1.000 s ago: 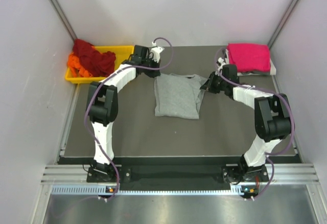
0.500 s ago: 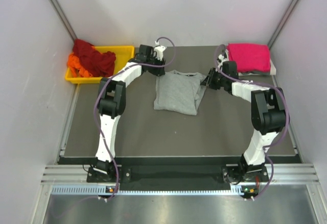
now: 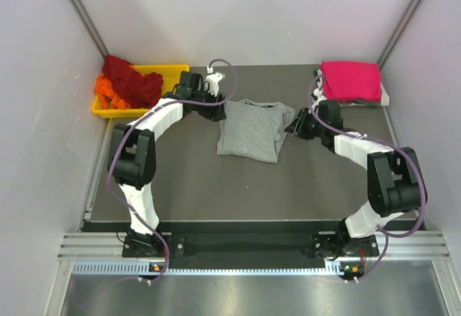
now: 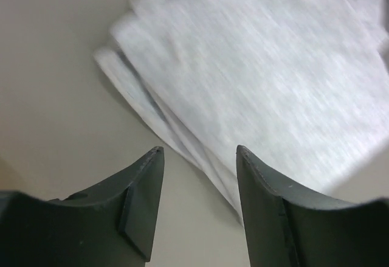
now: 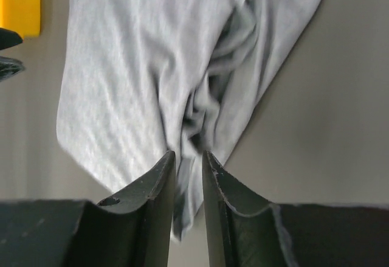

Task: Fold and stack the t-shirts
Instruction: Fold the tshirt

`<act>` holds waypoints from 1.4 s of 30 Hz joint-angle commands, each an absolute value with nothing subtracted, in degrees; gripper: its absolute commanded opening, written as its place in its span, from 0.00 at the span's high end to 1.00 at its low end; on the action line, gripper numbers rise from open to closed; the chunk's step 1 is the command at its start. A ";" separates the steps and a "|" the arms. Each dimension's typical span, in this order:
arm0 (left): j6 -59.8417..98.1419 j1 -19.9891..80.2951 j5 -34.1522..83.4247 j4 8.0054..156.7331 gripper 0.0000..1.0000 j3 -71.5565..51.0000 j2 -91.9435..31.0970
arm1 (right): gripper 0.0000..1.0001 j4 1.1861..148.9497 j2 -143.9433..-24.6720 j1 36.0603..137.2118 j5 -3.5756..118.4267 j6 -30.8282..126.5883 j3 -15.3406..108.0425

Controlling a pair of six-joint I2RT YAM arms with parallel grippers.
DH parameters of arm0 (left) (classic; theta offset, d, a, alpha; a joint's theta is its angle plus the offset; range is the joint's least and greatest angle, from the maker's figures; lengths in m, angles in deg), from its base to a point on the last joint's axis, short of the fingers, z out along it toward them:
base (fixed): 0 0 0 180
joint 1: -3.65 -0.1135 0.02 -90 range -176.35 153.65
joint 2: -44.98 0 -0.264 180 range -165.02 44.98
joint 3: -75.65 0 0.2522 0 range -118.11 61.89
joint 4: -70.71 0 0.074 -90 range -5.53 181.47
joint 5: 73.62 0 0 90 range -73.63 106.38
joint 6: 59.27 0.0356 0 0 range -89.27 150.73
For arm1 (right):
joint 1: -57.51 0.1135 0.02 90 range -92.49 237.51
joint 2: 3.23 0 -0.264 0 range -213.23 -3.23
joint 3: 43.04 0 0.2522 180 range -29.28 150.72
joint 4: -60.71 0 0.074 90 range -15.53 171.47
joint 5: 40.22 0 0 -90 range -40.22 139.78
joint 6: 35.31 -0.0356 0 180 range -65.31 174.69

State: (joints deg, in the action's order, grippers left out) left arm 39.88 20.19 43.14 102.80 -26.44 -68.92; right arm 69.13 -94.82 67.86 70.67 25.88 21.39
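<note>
Top external view: a light grey t-shirt (image 3: 249,130) lies partly folded at the middle of the dark surface (image 3: 216,186). Its right edge is bunched. The left hand (image 3: 218,109) sits at the shirt's far-left corner and the right hand (image 3: 294,125) at its right edge. A magenta t-shirt (image 3: 351,80) lies folded at the far right. At the far left, a dark red t-shirt (image 3: 131,77) and an orange t-shirt (image 3: 107,89) are heaped in a yellow tray (image 3: 173,71).

Left wrist view: the left hand (image 4: 200,151) has its fingers fairly wide apart and holds nothing. It hovers over the layered edge of the grey t-shirt (image 4: 273,78) – bare surface (image 4: 55,66) lies to one side.

Right wrist view: the right hand (image 5: 188,155) has its fingers drawn narrow, with the rumpled fold of the grey t-shirt (image 5: 121,78) showing in the slit between them. Whether they pinch the cloth cannot be told. A corner of the yellow tray (image 5: 19,5) shows at the edge.
</note>
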 commanded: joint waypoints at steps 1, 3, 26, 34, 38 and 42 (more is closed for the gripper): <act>41.01 20.09 49.49 104.60 0.44 -18.46 -63.74 | 0.75 64.28 -93.31 70.69 73.16 22.00 17.30; 42.50 20.70 50.47 104.95 0.41 -15.64 -62.51 | 0.73 63.15 -94.97 72.53 73.86 21.04 17.04; 44.61 22.11 53.29 104.16 1.00 -8.51 -64.70 | 0.70 46.00 -104.30 71.57 76.76 11.89 16.25; 44.27 22.11 53.46 104.07 1.00 -8.60 -65.23 | 0.76 35.98 -106.76 70.08 80.37 6.18 14.05; 44.70 22.20 53.47 104.16 1.00 -8.42 -64.88 | 0.89 34.57 -107.47 69.73 80.63 5.30 13.70; 45.41 22.20 53.11 104.60 1.00 -7.90 -64.62 | 1.00 34.74 -106.76 68.50 80.55 5.65 12.47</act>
